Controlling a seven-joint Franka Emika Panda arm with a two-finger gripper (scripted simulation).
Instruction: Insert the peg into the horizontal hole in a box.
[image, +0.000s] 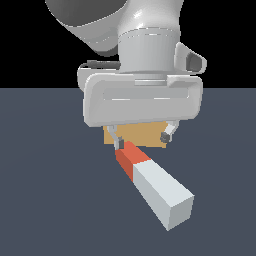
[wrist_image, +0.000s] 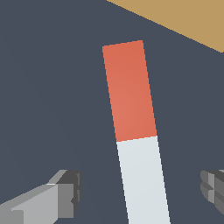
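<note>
Dark grey floor (image: 50, 200) | peg (wrist_image: 135, 131) square-section, red-orange end, white-grey rest | gripper (wrist_image: 142, 194) spread wide, holding nothing

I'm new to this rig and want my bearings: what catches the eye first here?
The peg stands out: a long white-grey bar with a red-orange end, lying on the dark floor. The open tool hangs right above that red end, its fingers apart on either side. Behind it sits the tan box, mostly hidden.

A bare simulated test scene: a flat, featureless slate-grey floor (image: 50, 200) under a plain black backdrop (image: 30, 40).
</note>
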